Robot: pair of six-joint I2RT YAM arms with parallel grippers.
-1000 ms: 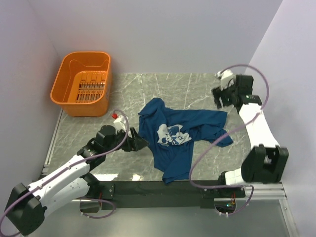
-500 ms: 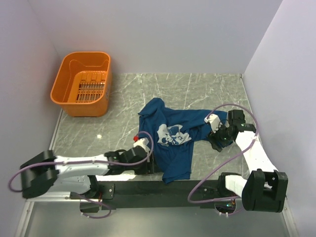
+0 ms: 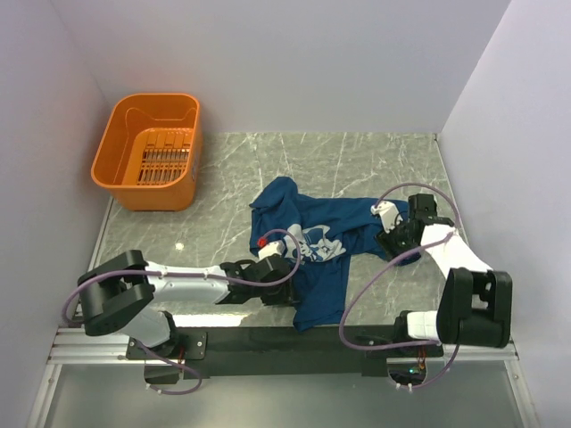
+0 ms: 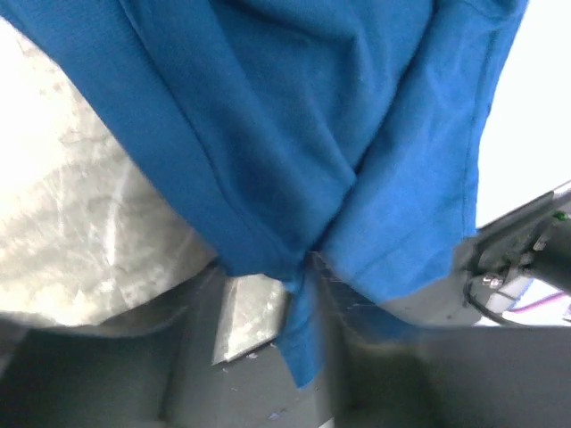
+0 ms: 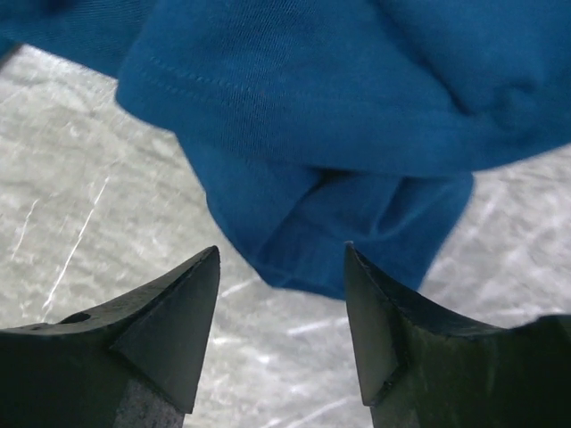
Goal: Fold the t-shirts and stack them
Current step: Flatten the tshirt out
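SHIRT ON THE SLAB: A dark blue t-shirt lies crumpled near the middle of the marble worktop. Its pale chest print faces up and one end trails to the near edge.

My left jaws are down at the shirt's left side, just beside the print. From my left wrist a gathered fold of cloth runs down between my blurred fingers. I cannot tell whether they have closed on it.

My right jaws stand parted at the shirt's right end with nothing between them. A bunched sleeve lies just ahead of the tips. The orange basket sits well apart at the far left corner.

The cloth looks light, soft and limp. I expect it to sag from any pinch and drag across the stone rather than slide as one piece. The stitched edges look like the best hold, at the sleeve hem on my right and the bottom hem on my left, since the doubled fabric gives a narrow grip something to bite. I would take one layer at each side and draw the shirt flat before any fold. A grab into the bunched middle risks lifting several layers at once.
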